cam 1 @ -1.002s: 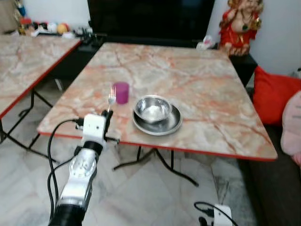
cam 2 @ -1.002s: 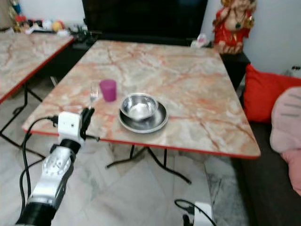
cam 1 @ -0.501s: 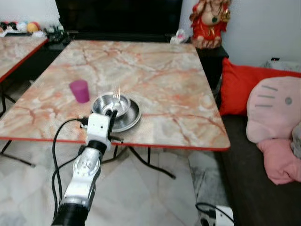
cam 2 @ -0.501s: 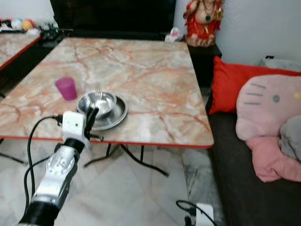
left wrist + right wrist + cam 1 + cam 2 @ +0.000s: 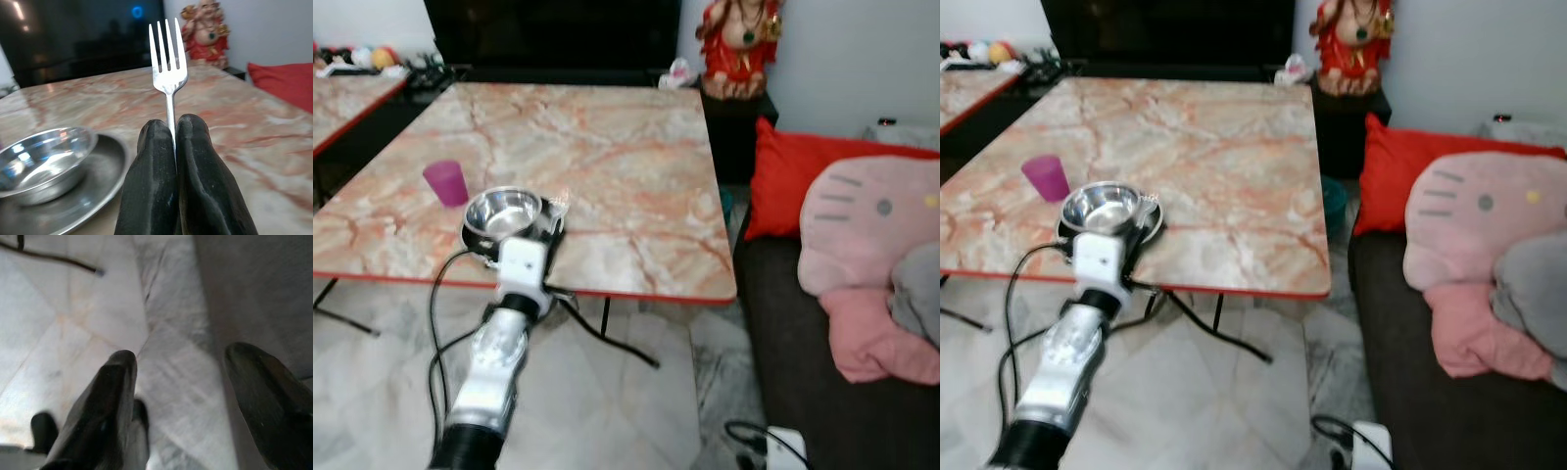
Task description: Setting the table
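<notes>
My left gripper (image 5: 174,125) is shut on the handle of a steel fork (image 5: 167,63), held about level with its tines forward. It hovers over the near edge of the marble table (image 5: 607,147), just to the right of a steel bowl (image 5: 501,209) that sits on a steel plate (image 5: 93,181). A purple cup (image 5: 444,182) stands to the left of the bowl. My right gripper (image 5: 181,355) hangs open above the pale tiled floor with nothing between its fingers.
Right of the table stands a dark sofa with a red cushion (image 5: 803,166) and a pink plush pillow (image 5: 867,230). A red figurine (image 5: 736,44) stands behind the table's far right corner. A second marble table (image 5: 342,98) is at the left. The white housing of my right gripper hangs above the floor.
The camera has swung to the right, so the table sits further left in the picture. Relative to the table, the fork has passed from left of the bowl to its right side.
</notes>
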Robot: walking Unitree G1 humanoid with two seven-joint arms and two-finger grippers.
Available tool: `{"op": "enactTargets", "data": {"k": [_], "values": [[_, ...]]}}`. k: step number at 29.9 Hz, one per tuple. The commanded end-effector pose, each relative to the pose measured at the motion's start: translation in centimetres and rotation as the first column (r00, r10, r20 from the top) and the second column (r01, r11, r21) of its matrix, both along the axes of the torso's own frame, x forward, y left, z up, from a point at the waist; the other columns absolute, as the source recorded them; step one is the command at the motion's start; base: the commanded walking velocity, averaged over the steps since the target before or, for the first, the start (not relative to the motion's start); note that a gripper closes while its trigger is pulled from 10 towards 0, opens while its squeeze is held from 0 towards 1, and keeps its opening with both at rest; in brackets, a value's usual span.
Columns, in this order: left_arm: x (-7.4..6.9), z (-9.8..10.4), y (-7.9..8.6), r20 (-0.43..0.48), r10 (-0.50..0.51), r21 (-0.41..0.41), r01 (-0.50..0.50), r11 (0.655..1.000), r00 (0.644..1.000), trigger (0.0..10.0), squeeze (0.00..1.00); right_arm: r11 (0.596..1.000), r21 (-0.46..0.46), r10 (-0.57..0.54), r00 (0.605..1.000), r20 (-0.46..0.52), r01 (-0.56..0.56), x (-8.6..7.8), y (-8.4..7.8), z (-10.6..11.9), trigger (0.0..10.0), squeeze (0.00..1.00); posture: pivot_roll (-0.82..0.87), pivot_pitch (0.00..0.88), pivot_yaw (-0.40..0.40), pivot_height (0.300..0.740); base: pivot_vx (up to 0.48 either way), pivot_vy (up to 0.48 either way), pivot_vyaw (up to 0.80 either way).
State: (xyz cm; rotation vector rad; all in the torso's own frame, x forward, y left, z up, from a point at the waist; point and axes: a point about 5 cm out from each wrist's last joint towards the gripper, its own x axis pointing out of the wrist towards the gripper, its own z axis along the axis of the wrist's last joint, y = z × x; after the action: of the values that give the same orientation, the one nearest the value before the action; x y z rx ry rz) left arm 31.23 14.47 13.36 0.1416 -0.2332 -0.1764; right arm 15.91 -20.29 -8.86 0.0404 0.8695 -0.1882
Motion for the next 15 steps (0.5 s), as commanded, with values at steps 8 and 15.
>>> {"op": "enactTargets", "data": {"k": [8, 15], "values": [[0.28, 0.42, 0.41, 0.005, 0.01, 0.003, -0.01, 1.0, 1.0, 10.0, 0.0, 1.0, 0.016, -0.003, 1.0, -0.009, 0.003, -0.3, 0.5, -0.21, 10.0, 0.0, 0.01, 0.006, -0.013, 0.74, 0.0, 0.0, -0.28], [0.39, 0.44, 0.75, -0.003, 0.035, -0.022, -0.035, 0.999, 0.999, 10.0, 0.0, 1.0, 0.015, 0.0, 1.0, -0.006, 0.0, -0.23, 0.46, -0.17, 10.0, 0.0, 0.01, 0.01, -0.015, 0.74, 0.0, 0.0, 0.0]]}}
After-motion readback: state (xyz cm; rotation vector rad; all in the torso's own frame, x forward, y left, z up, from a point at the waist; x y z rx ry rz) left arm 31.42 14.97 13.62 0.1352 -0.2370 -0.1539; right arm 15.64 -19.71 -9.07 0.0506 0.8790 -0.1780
